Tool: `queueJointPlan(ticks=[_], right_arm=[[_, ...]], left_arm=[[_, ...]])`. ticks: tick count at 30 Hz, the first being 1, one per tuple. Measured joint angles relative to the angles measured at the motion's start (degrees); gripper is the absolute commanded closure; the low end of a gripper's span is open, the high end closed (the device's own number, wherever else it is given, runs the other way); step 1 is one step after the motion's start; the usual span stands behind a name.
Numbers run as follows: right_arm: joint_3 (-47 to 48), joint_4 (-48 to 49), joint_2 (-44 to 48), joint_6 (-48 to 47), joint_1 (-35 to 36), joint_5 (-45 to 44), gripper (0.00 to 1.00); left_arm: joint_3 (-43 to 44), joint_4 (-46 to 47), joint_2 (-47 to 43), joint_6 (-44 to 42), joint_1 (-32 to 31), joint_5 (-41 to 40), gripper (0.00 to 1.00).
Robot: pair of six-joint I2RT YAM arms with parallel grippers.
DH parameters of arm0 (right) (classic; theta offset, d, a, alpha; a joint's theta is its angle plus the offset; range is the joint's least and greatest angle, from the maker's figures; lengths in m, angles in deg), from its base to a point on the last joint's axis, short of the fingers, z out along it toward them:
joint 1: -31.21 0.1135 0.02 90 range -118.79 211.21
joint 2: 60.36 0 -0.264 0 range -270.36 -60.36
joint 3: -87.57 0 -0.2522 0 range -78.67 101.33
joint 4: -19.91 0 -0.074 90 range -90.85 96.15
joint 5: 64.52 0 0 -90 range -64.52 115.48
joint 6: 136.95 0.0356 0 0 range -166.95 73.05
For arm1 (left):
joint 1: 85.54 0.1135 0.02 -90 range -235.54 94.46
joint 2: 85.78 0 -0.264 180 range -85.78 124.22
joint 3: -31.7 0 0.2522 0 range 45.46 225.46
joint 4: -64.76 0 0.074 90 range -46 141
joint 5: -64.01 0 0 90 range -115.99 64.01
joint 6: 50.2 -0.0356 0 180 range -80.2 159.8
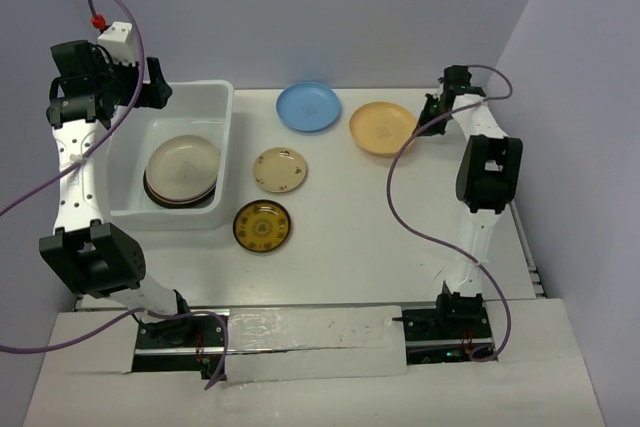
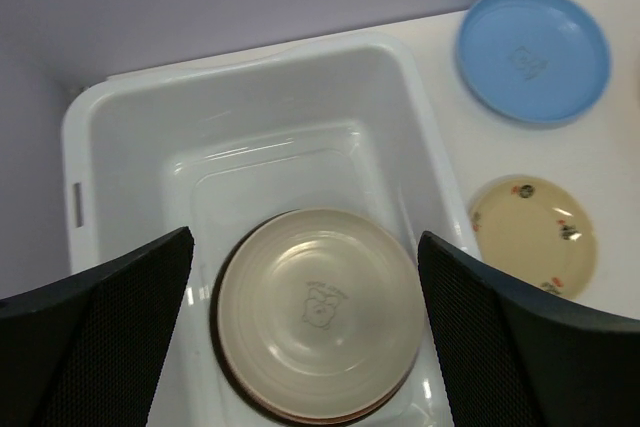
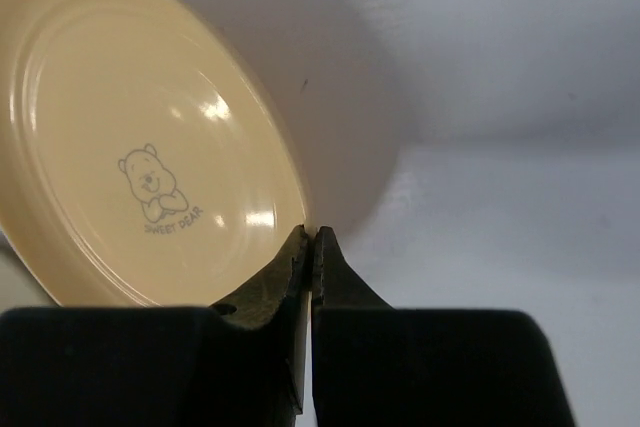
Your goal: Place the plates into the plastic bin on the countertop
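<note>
The white plastic bin [image 1: 224, 152] stands at the left of the countertop and holds a stack of plates with a cream plate [image 1: 183, 164] on top. My left gripper [image 1: 82, 95] hangs open and empty above the bin [image 2: 330, 77]; in the left wrist view its gap [image 2: 303, 247] frames the cream plate [image 2: 318, 312]. On the countertop lie a blue plate [image 1: 308, 106], an orange plate [image 1: 382, 128], a small cream floral plate [image 1: 280, 169] and a dark gold-patterned plate [image 1: 262, 225]. My right gripper [image 1: 436, 107] [image 3: 311, 237] is shut on the right rim of the orange plate [image 3: 150, 147].
Pale lilac walls close off the back and both sides. The blue plate [image 2: 533, 52] and the floral plate [image 2: 533, 235] lie just right of the bin. Purple cables loop off both arms.
</note>
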Motion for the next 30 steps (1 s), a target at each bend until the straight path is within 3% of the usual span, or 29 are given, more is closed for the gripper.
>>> queueJointPlan(ticks=[6, 12, 16, 20, 26, 30], right_arm=[[-5.4, 1.27, 19.0, -4.73, -0.82, 4.11, 1.0], [-7.15, 4.2, 31.75, -9.73, 13.8, 4.23, 1.0], [-9.86, 4.52, 33.59, -12.41, 28.73, 2.56, 1.0], [-10.95, 2.79, 33.38, -14.02, 37.79, 1.02, 1.0], [-10.93, 2.75, 33.38, -14.88, 40.08, -1.81, 1.0], [-10.89, 2.4, 33.38, -15.37, 40.06, -3.24, 1.0]], left_arm=[[0.5, -0.27, 0.0, 3.73, -3.63, 7.28, 0.09], [0.5, -0.45, 0.0, 7.09, -13.42, 12.2, 0.15], [0.42, -0.44, -0.01, 9.52, -17.09, 15.33, 0.15], [-1.51, -0.43, -0.59, 10.24, -18.34, 17.55, 0.18], [-4.9, -2.07, -1.16, 8.77, -19.22, 18.59, 0.43], [-6.08, -4.7, -1.17, 6.23, -19.46, 19.2, 0.47]])
